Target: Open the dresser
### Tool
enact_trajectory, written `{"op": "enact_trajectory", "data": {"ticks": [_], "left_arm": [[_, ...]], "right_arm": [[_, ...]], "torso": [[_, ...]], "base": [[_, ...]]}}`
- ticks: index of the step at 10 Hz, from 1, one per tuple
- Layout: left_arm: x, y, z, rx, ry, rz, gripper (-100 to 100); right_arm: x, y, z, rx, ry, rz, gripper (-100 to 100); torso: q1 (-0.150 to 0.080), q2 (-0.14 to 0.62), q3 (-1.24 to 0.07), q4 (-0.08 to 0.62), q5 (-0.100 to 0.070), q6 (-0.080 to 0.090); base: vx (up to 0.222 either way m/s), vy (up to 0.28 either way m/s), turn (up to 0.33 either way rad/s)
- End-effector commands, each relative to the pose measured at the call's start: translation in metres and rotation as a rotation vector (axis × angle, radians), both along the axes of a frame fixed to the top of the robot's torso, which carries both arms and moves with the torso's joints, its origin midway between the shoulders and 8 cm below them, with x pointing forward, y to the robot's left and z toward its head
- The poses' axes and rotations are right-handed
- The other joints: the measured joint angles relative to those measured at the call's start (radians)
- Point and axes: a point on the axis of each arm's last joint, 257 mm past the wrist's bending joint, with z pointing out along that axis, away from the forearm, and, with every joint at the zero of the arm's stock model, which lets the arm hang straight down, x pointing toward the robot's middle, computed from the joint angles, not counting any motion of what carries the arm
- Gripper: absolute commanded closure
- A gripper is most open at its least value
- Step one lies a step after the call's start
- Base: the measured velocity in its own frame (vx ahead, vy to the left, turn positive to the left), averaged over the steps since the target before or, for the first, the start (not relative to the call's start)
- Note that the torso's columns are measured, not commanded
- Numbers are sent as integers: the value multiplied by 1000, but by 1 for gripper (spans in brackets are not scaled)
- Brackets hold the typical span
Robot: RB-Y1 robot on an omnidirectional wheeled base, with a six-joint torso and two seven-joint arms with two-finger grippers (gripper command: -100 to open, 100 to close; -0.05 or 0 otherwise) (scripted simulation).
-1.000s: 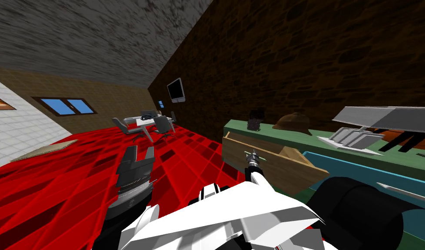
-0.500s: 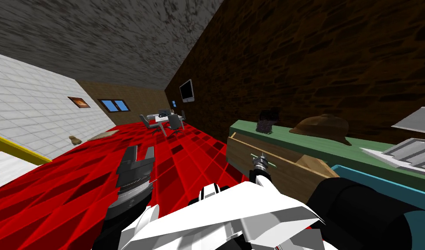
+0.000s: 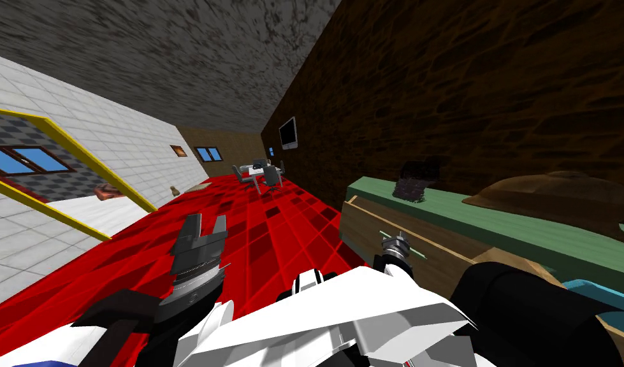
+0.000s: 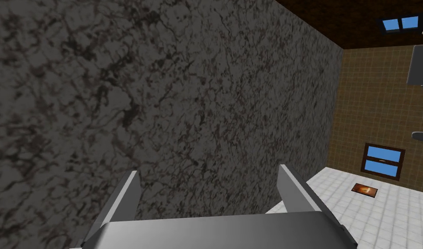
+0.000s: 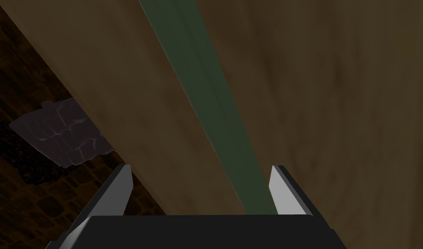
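Dresser [image 3: 495,220] on my right, against the dark brick wall, green top. Its wooden drawer [image 3: 368,229] appears to stand partly out of the carcass.

Right hand [image 5: 199,173] is at the drawer front, fingers spread. The thin green handle [image 5: 206,95] runs between them on a slant, pinched by neither. It lies off-centre, close to one finger [image 5: 281,186].

Left hand [image 3: 205,223] is held up over the red floor [image 3: 81,287], fingers also spread, idle.

Risks, as I judge them:
- Pulling with the fingers apart: the hand comes away and the drawer stays where it is.
- Closing on a slanted, off-centre bar: one finger meets it first and pushes it sideways, so the grip is poor or the bar slips out.
- A sideways drift of the arm: the fingers slide along the bar and off its end.
- A hard tug: the brown hat [image 3: 559,197] and the small dark object [image 3: 415,185] on top get jolted.
- The drawer travels toward my own right arm, which sits close by.
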Motion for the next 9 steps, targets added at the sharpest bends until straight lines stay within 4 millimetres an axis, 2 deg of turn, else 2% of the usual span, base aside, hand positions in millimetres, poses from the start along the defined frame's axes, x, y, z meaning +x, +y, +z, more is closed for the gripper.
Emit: {"op": "enact_trajectory", "data": {"ticks": [1, 2, 3, 4, 5, 7, 8, 9], "left_arm": [[0, 0, 0, 0, 0, 0, 0], [0, 0, 0, 0, 0, 0, 0], [0, 0, 0, 0, 0, 0, 0], [0, 0, 0, 0, 0, 0, 0], [0, 0, 0, 0, 0, 0, 0], [0, 0, 0, 0, 0, 0, 0], [0, 0, 0, 0, 0, 0, 0], [0, 0, 0, 0, 0, 0, 0]], "right_arm": [[-26, -11, 10, 1, -1, -78, -100], [-30, -13, 11, -2, -1, -94, -100], [-50, -17, 15, 8, 4, -133, -100], [-56, -20, 16, 3, 4, -158, -100], [-76, -24, 15, 16, 20, -194, -100], [-84, -26, 21, 8, 11, -232, -100], [-82, -21, 11, 25, 23, -217, -100], [-83, -20, 9, 29, 27, -220, 0]], "torso": [[0, 1, 0, 0, 1, 0], [2, -1, -1, 0, 2, 0], [5, -1, -2, 0, 4, 3], [5, 1, -1, 1, 5, 0], [6, 1, -1, 1, 5, -1], [7, 2, -1, 2, 7, 0], [9, 1, -3, 1, 10, 3], [9, 0, -3, 0, 7, 3]], "base": [[-62, -31, 289], [-24, -4, 76], [-49, -6, 361], [-55, -17, 311], [-68, -12, 345], [-49, -10, 211], [-2, -8, 20], [0, 0, 0]]}}
